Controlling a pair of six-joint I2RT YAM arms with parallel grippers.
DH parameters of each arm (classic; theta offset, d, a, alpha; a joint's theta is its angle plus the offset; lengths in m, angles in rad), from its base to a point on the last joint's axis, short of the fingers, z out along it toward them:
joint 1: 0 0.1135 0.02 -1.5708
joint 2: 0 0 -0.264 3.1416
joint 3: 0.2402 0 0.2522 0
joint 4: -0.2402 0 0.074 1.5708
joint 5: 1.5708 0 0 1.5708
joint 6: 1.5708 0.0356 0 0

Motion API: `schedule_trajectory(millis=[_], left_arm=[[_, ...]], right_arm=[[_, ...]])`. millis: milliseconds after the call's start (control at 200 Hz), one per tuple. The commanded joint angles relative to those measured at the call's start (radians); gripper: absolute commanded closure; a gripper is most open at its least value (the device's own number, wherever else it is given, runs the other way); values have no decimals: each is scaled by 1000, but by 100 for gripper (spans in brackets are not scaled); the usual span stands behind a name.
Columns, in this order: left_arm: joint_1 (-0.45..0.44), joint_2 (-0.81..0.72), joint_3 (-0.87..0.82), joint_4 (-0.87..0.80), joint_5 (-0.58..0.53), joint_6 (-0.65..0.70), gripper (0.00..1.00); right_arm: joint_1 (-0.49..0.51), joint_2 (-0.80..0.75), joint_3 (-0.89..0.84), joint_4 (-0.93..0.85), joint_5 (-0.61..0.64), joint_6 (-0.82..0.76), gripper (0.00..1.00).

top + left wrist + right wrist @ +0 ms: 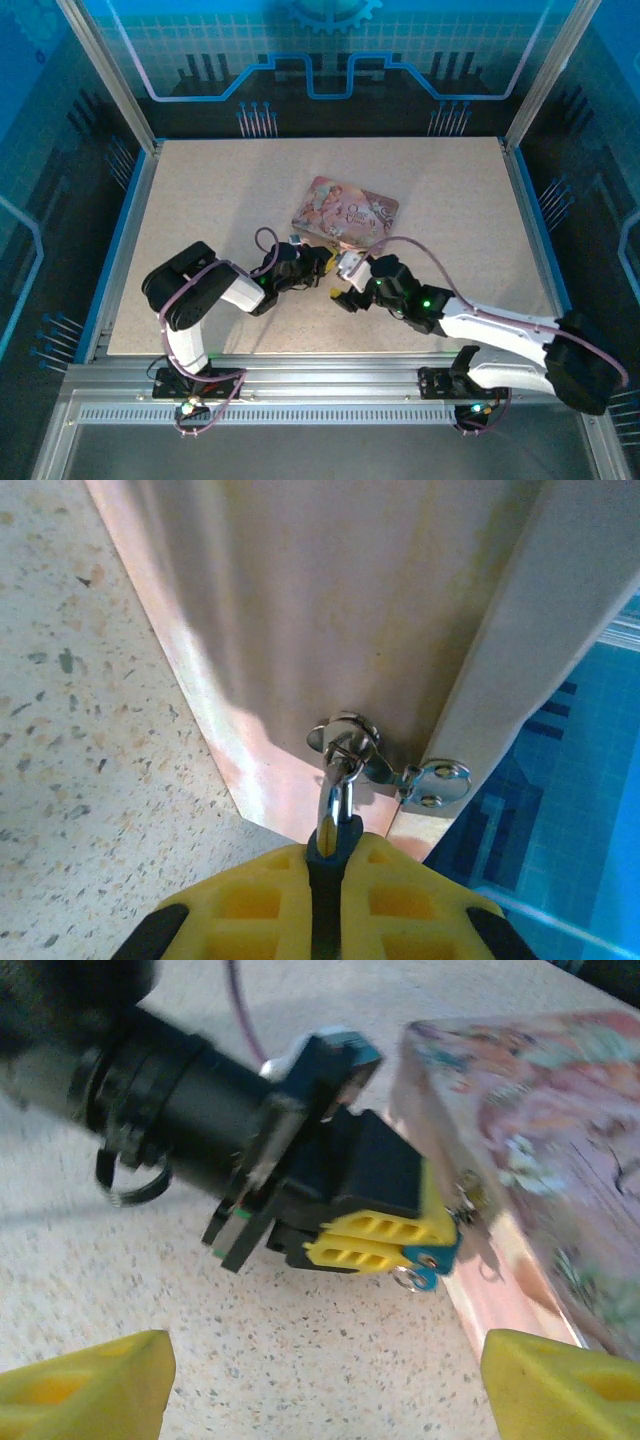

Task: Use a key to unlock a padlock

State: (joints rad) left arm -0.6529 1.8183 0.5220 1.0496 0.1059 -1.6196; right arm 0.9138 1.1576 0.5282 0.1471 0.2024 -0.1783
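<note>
The top external camera looks steeply down from above and behind the arm bases, far enough off to take in the whole table (200, 200) and the pink tin (345, 212). The left wrist camera looks along its own yellow fingers (240, 905), very near the padlock (322, 855) at the tin's side. The right wrist camera, low over the tabletop and blurred, seems to face the left gripper (432, 1243) side-on. All three views share that tin edge.

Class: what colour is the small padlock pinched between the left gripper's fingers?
The padlock is blue; the right wrist view shows it best.
</note>
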Motion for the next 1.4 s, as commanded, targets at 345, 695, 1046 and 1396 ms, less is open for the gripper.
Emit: schedule_trajectory(millis=[345, 695, 1046, 1396], left_arm=[[-7, -107, -37, -41, -34, -28, 99], [-9, -139, -34, -82, -35, -22, 100], [-9, -142, -41, -81, -37, -32, 100], [-9, -140, -42, -77, -37, -39, 100]], right_arm=[[26, 239, 95, 74, 200, -387, 37], [9, 320, 112, 162, 211, -433, 49], [-19, 351, 112, 197, 204, -446, 57], [-38, 376, 122, 228, 169, -439, 66]])
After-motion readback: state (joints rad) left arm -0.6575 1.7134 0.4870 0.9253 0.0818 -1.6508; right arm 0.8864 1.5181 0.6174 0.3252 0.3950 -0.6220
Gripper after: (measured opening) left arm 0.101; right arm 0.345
